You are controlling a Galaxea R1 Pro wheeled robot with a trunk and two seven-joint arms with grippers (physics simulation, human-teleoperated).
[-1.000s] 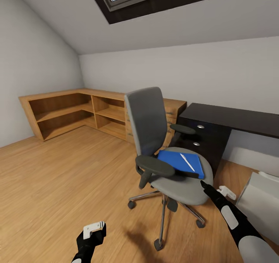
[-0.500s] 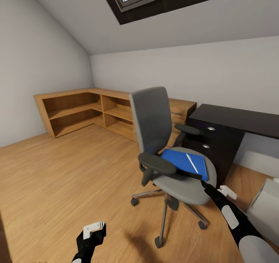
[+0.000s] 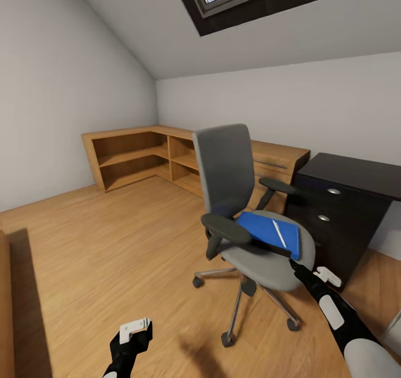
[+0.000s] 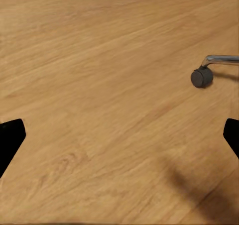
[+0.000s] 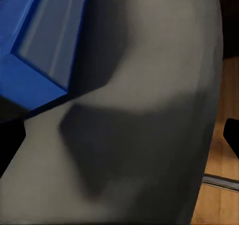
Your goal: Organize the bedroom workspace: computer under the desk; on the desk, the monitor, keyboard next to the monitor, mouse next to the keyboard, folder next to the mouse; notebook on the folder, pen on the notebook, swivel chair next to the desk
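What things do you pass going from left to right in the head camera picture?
Wooden shelf unit → swivel chair → folder on its seat → desk.

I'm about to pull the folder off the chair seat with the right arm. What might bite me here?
1. The pen lies loose on the folder; tilting the folder may roll it off.
2. The swivel chair stands on casters, so a push from the right gripper at the seat edge could move it.
3. The near armrest partly blocks the folder.
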